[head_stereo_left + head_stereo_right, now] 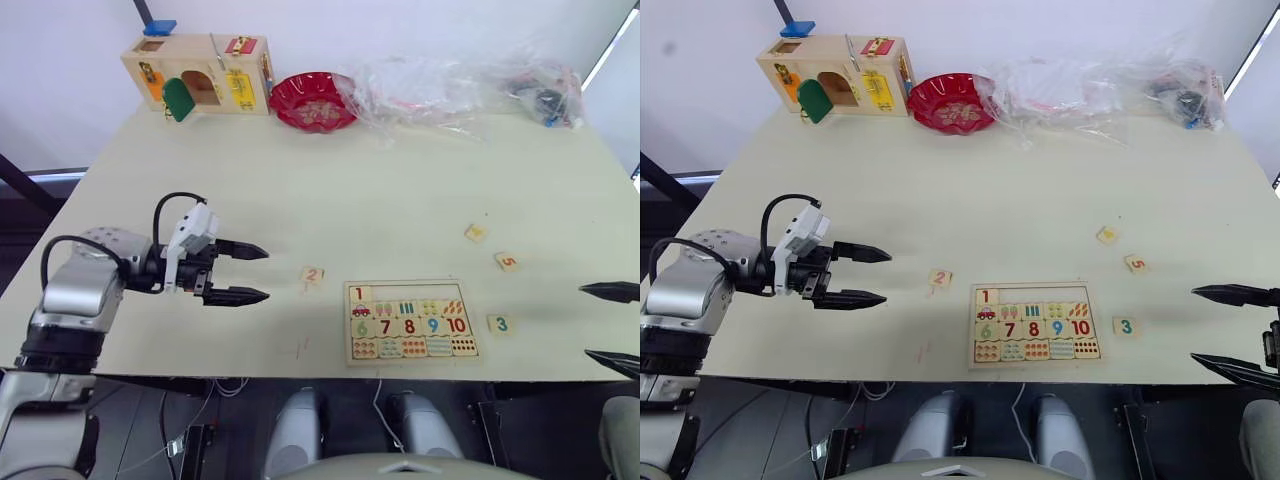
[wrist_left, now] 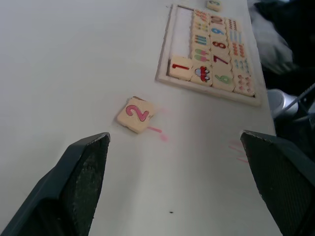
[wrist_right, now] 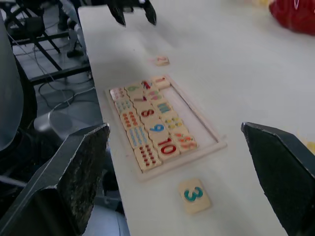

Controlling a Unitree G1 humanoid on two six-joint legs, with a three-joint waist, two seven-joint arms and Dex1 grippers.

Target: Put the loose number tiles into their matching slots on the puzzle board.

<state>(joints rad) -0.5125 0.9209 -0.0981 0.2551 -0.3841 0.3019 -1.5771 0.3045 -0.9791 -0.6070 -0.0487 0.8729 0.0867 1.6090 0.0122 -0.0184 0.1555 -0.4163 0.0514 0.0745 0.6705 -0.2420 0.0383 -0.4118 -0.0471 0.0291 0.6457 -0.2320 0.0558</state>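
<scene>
My left claw [image 1: 250,273] hangs with jaws apart, aimed at the small pale wooden tile printed with a pink 2 [image 1: 312,275] lying just beside the flat light-wood puzzle board [image 1: 410,285] (only the 1 seated), presumably lining up a grab.

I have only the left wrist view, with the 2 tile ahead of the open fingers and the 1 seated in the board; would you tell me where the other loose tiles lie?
Observer: The 3 tile lies on the table just off the right edge of the puzzle board.
Operator: Thank you. And the 5?
Observer: The 5 tile lies beyond the 3 tile, farther from the robot, also clear of the board.
Operator: Is the right arm free to take them?
Observer: The right gripper is open and empty, level with the 3 tile and to its right.
</scene>
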